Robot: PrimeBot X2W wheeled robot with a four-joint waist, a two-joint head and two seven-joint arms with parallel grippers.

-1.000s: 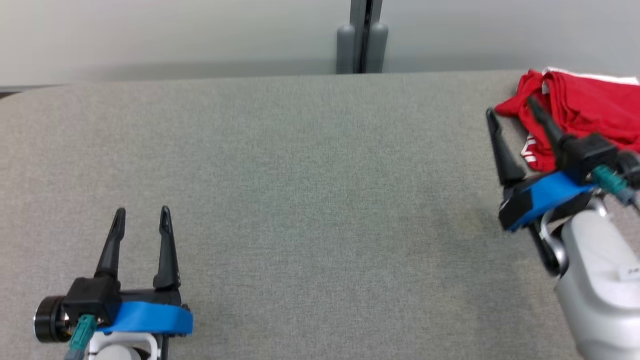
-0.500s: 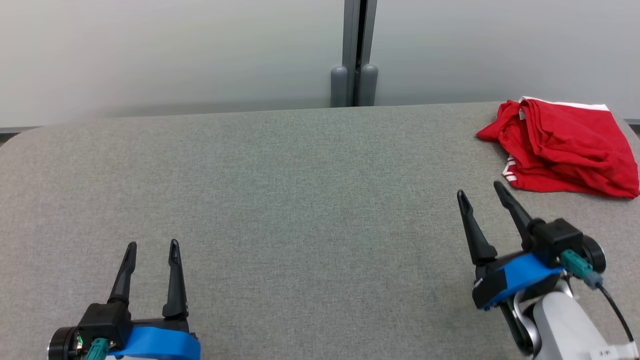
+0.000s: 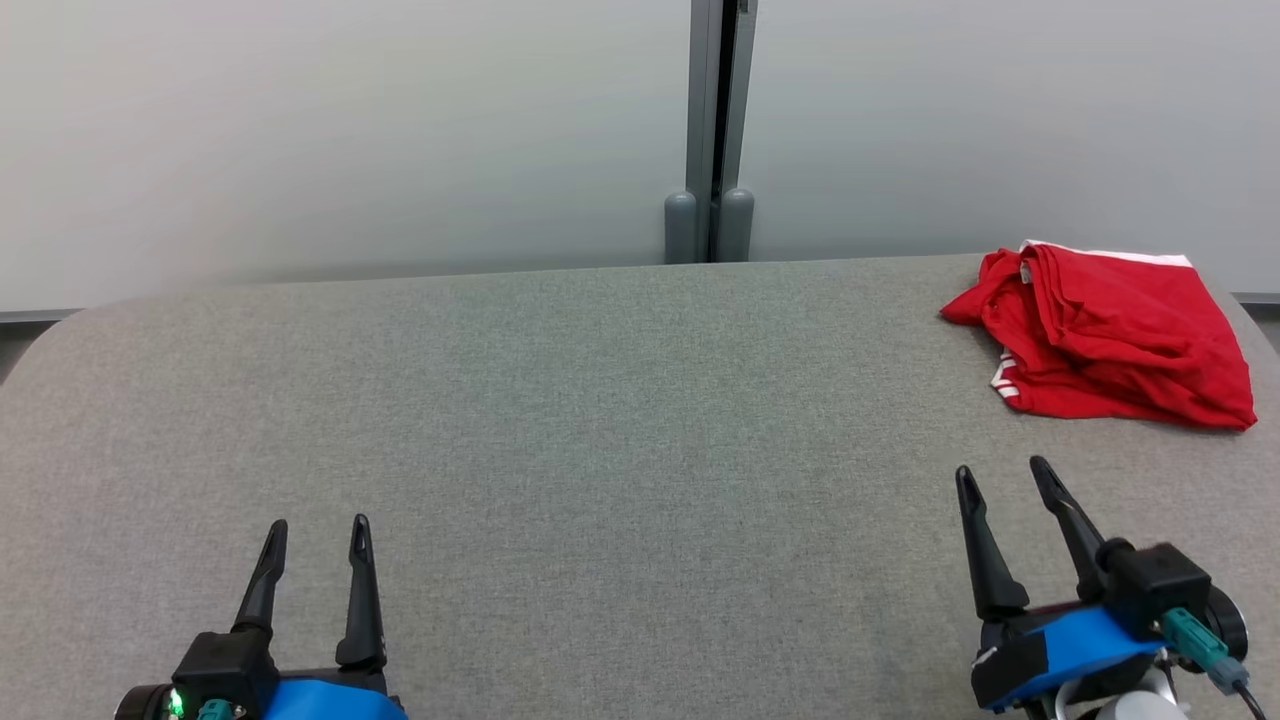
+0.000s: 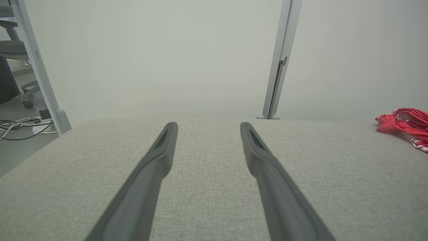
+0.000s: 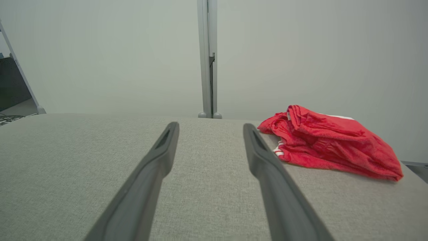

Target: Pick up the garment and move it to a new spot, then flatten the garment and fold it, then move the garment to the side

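Note:
A red garment (image 3: 1110, 340) with white trim lies folded and somewhat rumpled at the far right corner of the grey table (image 3: 600, 420). It also appears in the right wrist view (image 5: 327, 144) and at the edge of the left wrist view (image 4: 406, 125). My right gripper (image 3: 1000, 475) is open near the table's front right, well short of the garment, nothing between its fingers. My left gripper (image 3: 318, 528) is open at the front left, also holding nothing.
A pale wall with a grey upright post (image 3: 712, 130) stands behind the table. Beyond the table's left end, the left wrist view shows an office chair (image 4: 13, 60) and cables (image 4: 23, 127) on the floor.
My right gripper has drawn back from the garment toward the table's front right, leaving it lying there. The head camera has tilted up, so the whole picture slid downward.

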